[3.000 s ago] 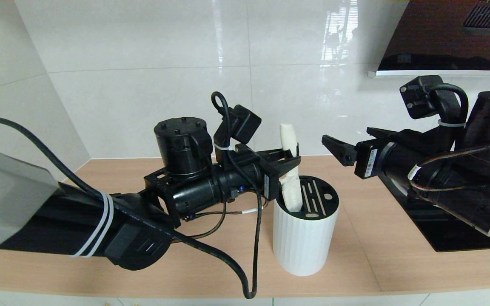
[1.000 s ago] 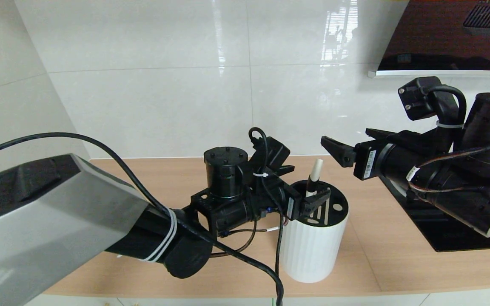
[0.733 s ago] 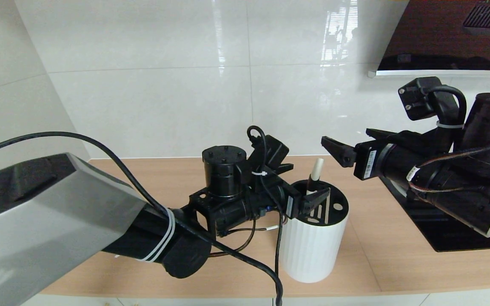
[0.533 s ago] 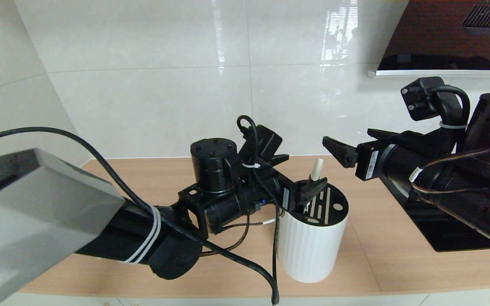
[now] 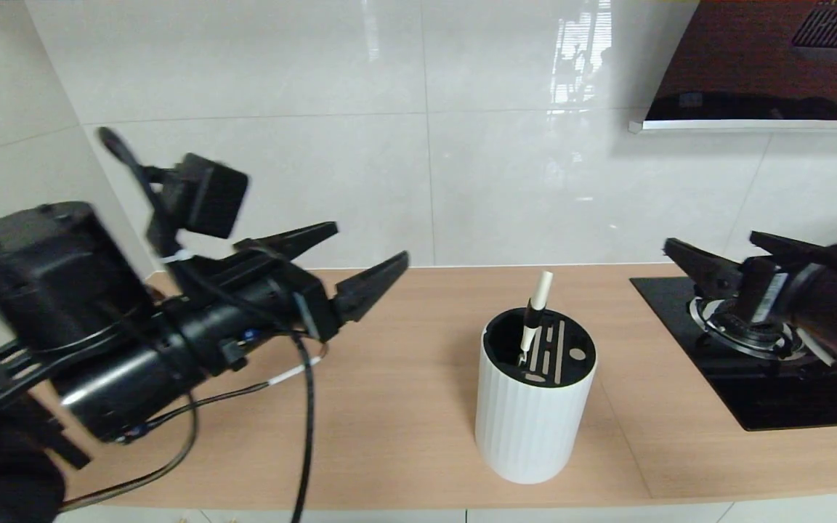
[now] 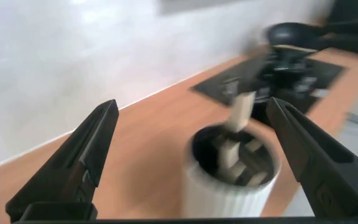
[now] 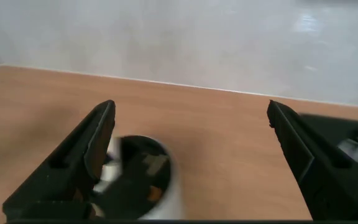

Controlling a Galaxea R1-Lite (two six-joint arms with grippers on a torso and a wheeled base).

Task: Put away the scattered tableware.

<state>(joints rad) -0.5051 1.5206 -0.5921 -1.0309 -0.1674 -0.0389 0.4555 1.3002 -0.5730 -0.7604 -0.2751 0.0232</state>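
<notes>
While the head view takes in both arms and the whole counter (image 5: 404, 378), each wrist view just looks out between its own fingers. At frame left the left gripper (image 5: 369, 244) hangs above the counter, fingers spread wide, holding nothing. At the right edge the right gripper (image 5: 711, 243) sits over the cooktop (image 5: 753, 399), fingers also apart, holding nothing.

Lower centre, the white ribbed holder (image 5: 533, 428) stands on the counter between the two grippers, touching neither. One utensil (image 5: 537, 305) with a white handle sits in its black slotted top, tilted, handle end up. Can't tell what kind, since the working end is down in the slot.

Left wrist view adds a dark round thing (image 6: 291, 34) past the cooktop, too blurred to call. Right wrist view has the holder from above, with the cooktop corner well apart from it.

Upper right is the range hood (image 5: 767, 65), with a glossy tiled wall (image 5: 280, 145) behind. White sticker (image 5: 770, 294) on the right gripper's wrist, print too small to read.
</notes>
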